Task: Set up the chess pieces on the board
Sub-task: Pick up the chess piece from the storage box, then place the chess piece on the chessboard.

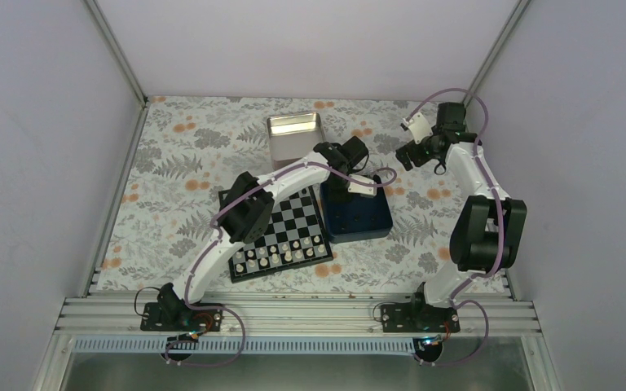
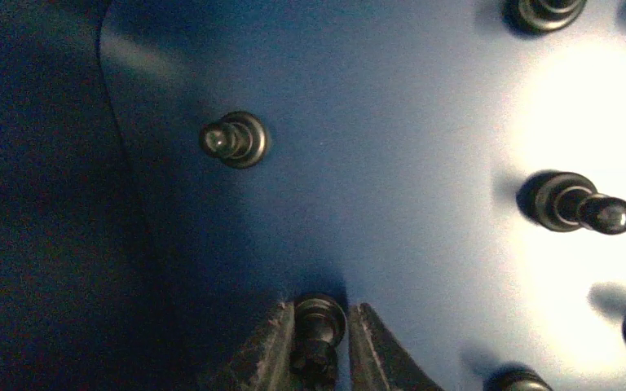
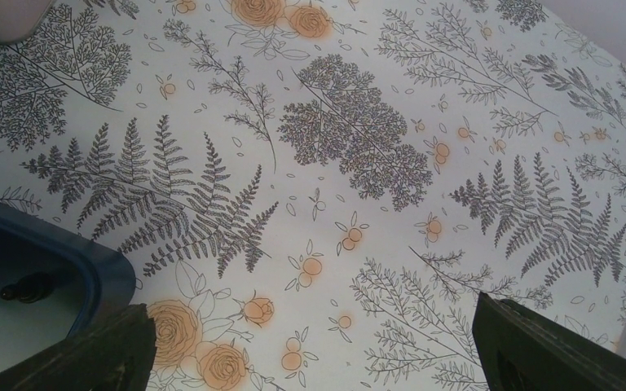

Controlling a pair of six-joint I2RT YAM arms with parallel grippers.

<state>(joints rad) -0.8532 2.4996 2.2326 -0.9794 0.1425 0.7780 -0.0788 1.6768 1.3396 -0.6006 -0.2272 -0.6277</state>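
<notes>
Left hand (image 2: 324, 309) was down in the blue box (image 2: 424, 122), closing on a black chess piece (image 2: 318, 334). Right hand (image 3: 314, 350) hung spread wide near the far right corner of the table (image 3: 359, 122).

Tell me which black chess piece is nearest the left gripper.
The black piece at the bottom edge of the left wrist view: it sits between the fingers of the left gripper, while the others stand clear of it.

Left pincer (image 2: 324, 314) closing, right pincer (image 3: 311, 308) wide.
</notes>
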